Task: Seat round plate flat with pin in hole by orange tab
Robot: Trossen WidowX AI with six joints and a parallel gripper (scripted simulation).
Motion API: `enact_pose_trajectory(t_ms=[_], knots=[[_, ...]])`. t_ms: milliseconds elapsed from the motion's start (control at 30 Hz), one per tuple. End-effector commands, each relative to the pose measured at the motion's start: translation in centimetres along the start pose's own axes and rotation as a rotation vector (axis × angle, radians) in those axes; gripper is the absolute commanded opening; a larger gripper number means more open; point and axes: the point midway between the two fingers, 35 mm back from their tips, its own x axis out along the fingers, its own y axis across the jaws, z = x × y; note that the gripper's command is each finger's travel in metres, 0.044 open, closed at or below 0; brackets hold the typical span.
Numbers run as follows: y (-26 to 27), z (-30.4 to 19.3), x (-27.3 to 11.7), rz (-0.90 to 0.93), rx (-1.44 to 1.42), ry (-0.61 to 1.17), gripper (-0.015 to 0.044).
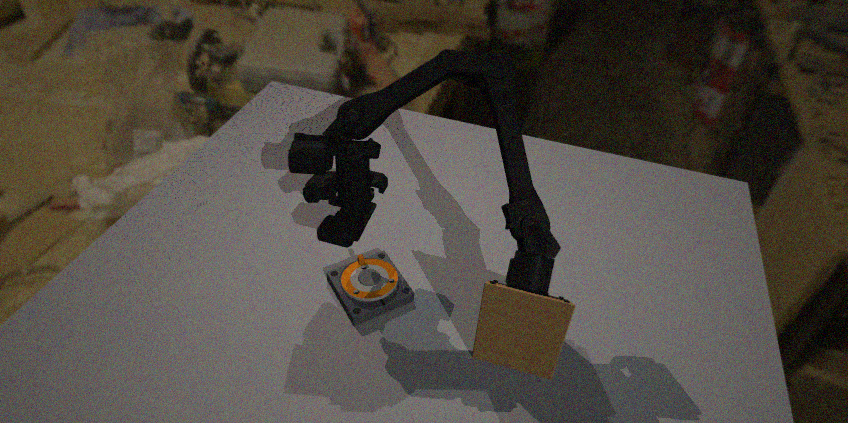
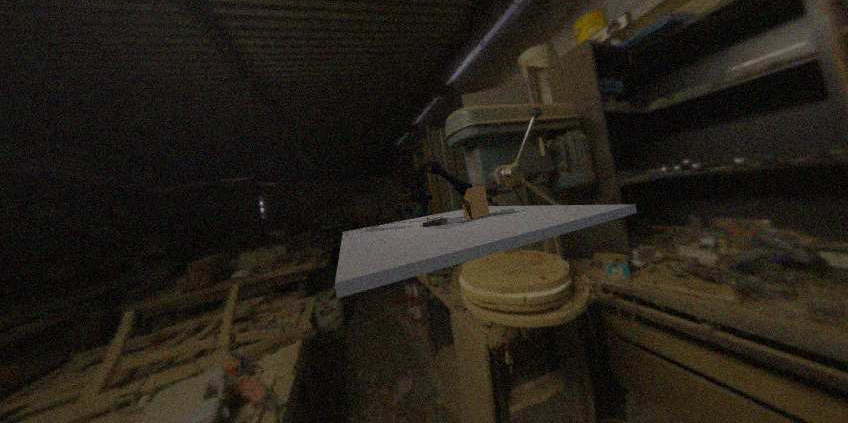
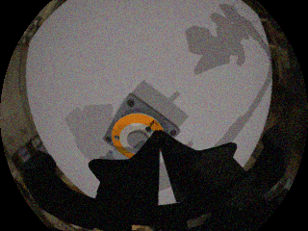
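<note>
From where I stood, the black arm rose from its tan mounting block near the right front of the grey table, bent over at the top and reached back down toward the middle of the surface. Its end effector hung in the air just behind the fixture, pointing down, with its two fingers clenched together and nothing between them. It touched neither the plate nor the base.

The grey square base sat on the table left of the mounting block, turned at an angle to the table's edges. On it lay the round orange plate, a ring with a pale centre where the post came through. The small orange tab stuck out at the plate's far edge, on the side nearest the end effector's tip. The light was dim, and I could not tell whether the plate lay flat or rode up on the pin, nor could I make out the pin or the hole itself.

Through the wrist camera the closed dark fingers filled the lower part of the view, and the plate and base showed just above their tips. The arm's shadow fell across the table between the fixture and the block.
</note>
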Motion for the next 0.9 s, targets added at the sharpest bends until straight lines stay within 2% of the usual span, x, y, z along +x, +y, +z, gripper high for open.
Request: enact_pose_trajectory(t_ms=[0,133,400,867], knots=[[1.7,0.3,-0.3,-0.022,0.000,-0.013,0.0000],[1.7,0.3,0.5,-0.022,0.000,-0.013,0.0000],[1.6,0.4,4.5,-0.024,0.000,-0.013,0.0000],[0.4,-0.5,4.5,-0.025,0.000,-0.012,0.0000]])
